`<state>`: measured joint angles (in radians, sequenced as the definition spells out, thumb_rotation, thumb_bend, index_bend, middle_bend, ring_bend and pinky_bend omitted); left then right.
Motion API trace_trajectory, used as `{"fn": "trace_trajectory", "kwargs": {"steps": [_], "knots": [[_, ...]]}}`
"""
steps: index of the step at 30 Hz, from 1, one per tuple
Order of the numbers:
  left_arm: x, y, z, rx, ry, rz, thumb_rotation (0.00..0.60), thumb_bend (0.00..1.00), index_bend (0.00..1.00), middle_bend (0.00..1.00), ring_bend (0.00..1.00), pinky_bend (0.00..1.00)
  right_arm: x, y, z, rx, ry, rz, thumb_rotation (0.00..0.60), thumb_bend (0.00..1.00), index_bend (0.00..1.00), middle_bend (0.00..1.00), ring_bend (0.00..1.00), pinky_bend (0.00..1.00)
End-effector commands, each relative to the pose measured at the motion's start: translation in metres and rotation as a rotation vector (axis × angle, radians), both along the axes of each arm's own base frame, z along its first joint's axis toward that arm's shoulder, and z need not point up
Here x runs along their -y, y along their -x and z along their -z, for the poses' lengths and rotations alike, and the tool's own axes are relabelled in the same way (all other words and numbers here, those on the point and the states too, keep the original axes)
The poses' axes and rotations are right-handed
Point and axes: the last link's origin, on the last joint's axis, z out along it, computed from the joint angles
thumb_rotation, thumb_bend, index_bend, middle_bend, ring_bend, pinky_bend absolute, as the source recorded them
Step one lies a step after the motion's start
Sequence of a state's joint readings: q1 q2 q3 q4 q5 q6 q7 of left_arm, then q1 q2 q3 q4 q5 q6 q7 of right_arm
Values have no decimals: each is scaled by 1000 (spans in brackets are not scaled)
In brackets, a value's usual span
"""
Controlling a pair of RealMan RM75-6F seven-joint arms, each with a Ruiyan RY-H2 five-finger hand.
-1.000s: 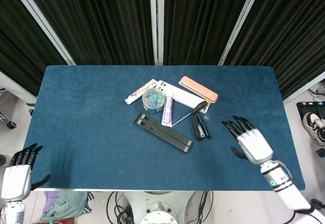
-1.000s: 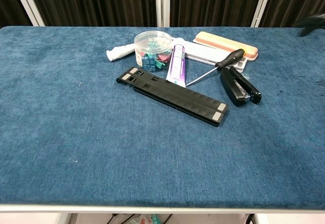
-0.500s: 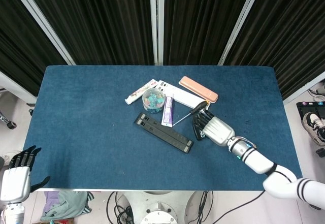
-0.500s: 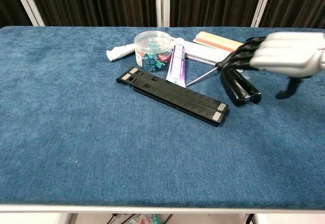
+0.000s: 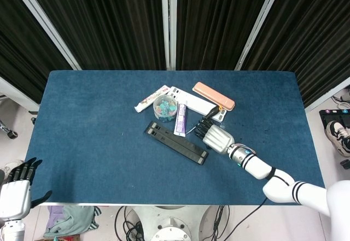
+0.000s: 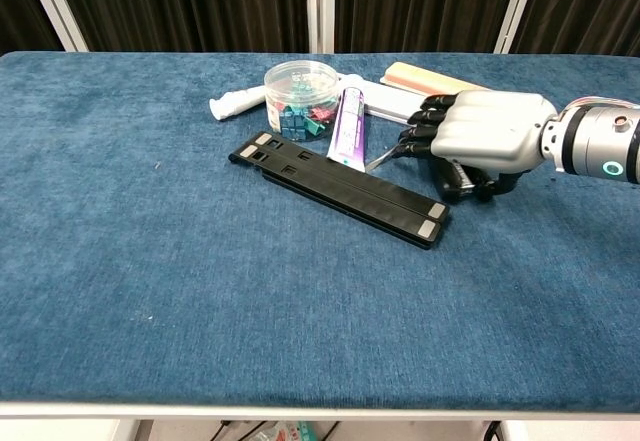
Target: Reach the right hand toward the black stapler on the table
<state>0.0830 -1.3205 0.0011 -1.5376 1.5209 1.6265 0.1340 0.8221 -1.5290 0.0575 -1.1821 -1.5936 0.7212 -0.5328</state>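
No lettering is readable on the purple tube [image 6: 349, 127]. A clear tub [image 6: 300, 98] holds small coloured clips. The right hand [image 6: 478, 137] lies palm-down over the black stapler [image 6: 468, 187], fingers curled; whether it grips cannot be told. The stapler sits mid-table, beside a folded black stand [image 6: 340, 188]. The left hand [image 5: 15, 193] hangs off the table, fingers apart.

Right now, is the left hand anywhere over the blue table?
No. In the head view the left hand sits off the table's near-left corner, holding nothing.
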Motion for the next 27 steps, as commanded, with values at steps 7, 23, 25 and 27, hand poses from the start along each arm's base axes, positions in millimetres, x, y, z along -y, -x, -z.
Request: {"fn": "trace_trajectory", "kwargs": {"steps": [7, 23, 25, 27], "knots": [[2, 4, 0, 6, -2, -4, 600, 72, 182, 133, 140, 178, -1, -8, -17, 239, 15, -114, 600, 511, 753, 594, 358, 245], [0, 0, 0, 10, -9, 21, 600, 72, 182, 133, 140, 178, -39, -151, -4, 767, -114, -351, 600, 505, 731, 583, 346, 259], [1, 1, -1, 10, -14, 17, 600, 72, 182, 133, 140, 178, -43, -163, 2, 790, -124, -368, 600, 505, 725, 582, 344, 259], [3, 3, -2, 11, -15, 9, 600, 72, 182, 133, 140, 178, -46, -169, 6, 804, -130, -379, 600, 505, 723, 582, 344, 259]]}}
